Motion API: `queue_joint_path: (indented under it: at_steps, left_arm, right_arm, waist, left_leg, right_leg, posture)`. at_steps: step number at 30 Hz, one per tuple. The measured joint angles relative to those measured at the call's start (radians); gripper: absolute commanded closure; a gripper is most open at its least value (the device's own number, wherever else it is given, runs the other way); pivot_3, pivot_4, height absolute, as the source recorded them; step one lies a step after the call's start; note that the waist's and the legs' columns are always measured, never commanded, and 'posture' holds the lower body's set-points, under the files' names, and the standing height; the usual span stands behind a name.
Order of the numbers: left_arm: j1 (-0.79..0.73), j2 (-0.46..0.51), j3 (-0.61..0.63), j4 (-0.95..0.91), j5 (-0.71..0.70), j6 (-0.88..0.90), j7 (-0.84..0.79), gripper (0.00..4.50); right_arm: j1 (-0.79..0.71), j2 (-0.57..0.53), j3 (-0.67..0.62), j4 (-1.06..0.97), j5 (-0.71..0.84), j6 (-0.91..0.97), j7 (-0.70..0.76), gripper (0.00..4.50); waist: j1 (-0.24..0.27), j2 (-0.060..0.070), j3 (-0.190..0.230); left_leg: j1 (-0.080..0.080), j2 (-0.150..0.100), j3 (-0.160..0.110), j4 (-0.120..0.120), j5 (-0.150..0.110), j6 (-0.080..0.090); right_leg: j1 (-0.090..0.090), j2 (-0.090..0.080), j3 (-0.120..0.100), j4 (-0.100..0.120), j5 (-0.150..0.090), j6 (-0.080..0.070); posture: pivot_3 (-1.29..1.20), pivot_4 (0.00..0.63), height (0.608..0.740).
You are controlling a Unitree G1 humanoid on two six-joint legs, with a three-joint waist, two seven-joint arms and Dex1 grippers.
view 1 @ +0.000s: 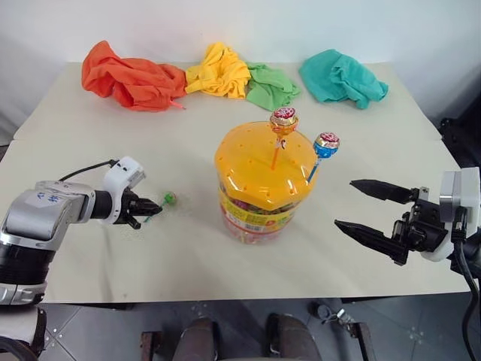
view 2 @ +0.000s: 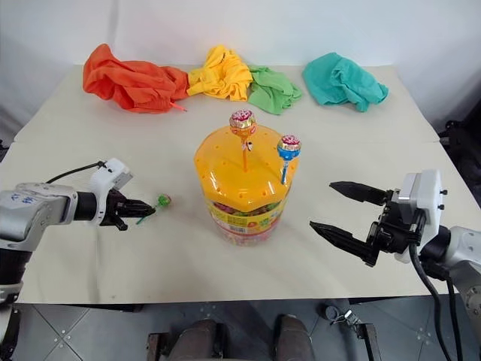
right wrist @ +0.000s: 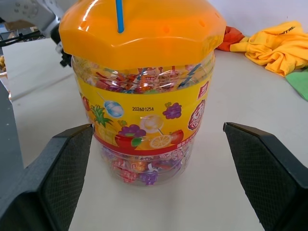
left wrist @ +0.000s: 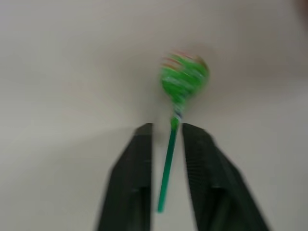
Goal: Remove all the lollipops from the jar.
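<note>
Right gripper (view 2: pixel 340 210) wide open beside jar (view 2: pixel 244 188); left gripper (left wrist: pixel 166 132) part-open around green lollipop (left wrist: pixel 184 79)

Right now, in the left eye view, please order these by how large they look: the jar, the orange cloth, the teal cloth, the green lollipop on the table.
1. Jar.
2. Orange cloth.
3. Teal cloth.
4. Green lollipop, by far the smallest.
</note>
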Motion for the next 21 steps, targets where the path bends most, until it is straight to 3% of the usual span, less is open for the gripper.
queue_joint_path:
  at_steps: [8,13,21]
  left_arm:
    - [-0.035,0.002,0.019,-0.005,-0.018,0.016,-0.027,0.11]
    - [-0.101,0.002,0.102,-0.064,-0.105,-0.082,-0.147,0.02]
    - [-0.32,-0.126,0.167,0.001,-0.214,-0.314,-0.341,0.02]
  right_arm:
    - [0.0,-0.003,-0.02,0.027,-0.02,-0.001,0.006,0.0]
    - [-0.008,-0.03,-0.059,0.05,-0.024,-0.001,0.024,0.0]
    - [-0.035,-0.056,-0.103,0.06,-0.015,0.002,0.024,0.0]
  waist:
    - [0.001,0.0,0.0]
    - [0.003,0.0,0.0]
    - [0.002,0.0,0.0]
  left_leg:
    - [0.0,0.0,0.001,0.0,0.0,0.0]
    - [-0.001,0.0,0.001,0.001,0.0,0.0]
    - [0.0,0.0,0.002,0.001,0.0,0.0]
  right_leg:
    - [0.0,0.0,0.0,0.0,0.0,0.0]
    - [0.0,0.0,0.0,0.0,0.0,0.0]
    - [0.0,0.0,0.0,0.001,0.0,0.0]
  posture:
    - [0.0,0.15,0.74]
    - [0.0,0.15,0.74]
    - [0.0,0.15,0.74]
